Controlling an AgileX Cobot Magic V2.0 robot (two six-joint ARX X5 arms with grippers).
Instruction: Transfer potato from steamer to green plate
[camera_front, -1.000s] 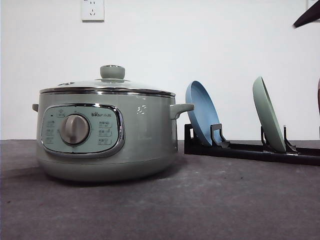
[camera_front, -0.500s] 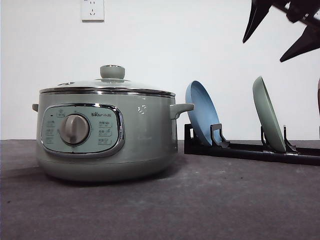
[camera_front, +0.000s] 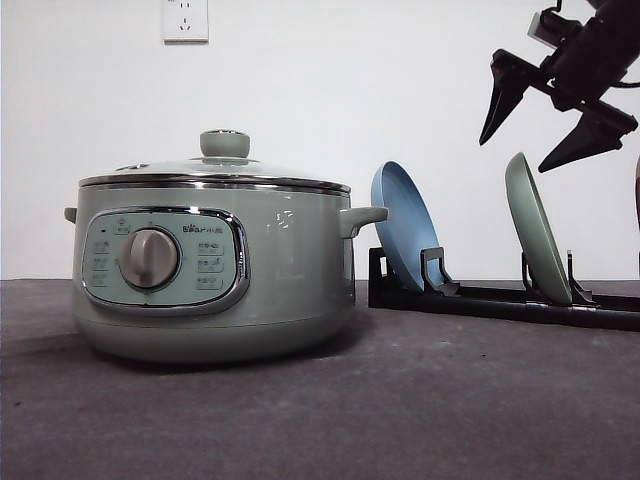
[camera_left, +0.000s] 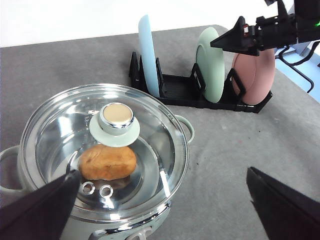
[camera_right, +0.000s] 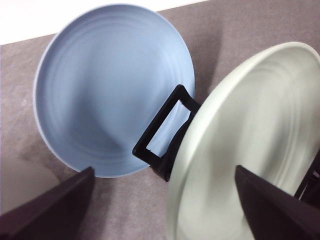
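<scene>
The potato (camera_left: 108, 161) lies inside the steamer (camera_front: 210, 270), seen through the closed glass lid (camera_left: 145, 150) beside its knob (camera_left: 119, 116). My left gripper (camera_left: 162, 174) hangs open above the steamer (camera_left: 30, 165), fingers spread wide and holding nothing. The green plate (camera_front: 537, 228) stands on edge in a black rack (camera_front: 500, 300). My right gripper (camera_front: 514, 154) is open in the air just above the green plate's top rim. In the right wrist view, the right gripper (camera_right: 164, 170) has the green plate (camera_right: 250, 145) below its fingers. From the left wrist, the green plate (camera_left: 210, 65) is the rack's middle plate.
A blue plate (camera_front: 405, 225) stands in the rack slot nearest the steamer, and a pink plate (camera_left: 255, 75) in the far slot. Dark grey table (camera_front: 400, 400) stretches in front of the steamer and rack. A white wall is behind.
My right gripper has come into the front view from the top right and dropped down toward the green plate's rim, fingers open. The steamer and plates have not moved.
</scene>
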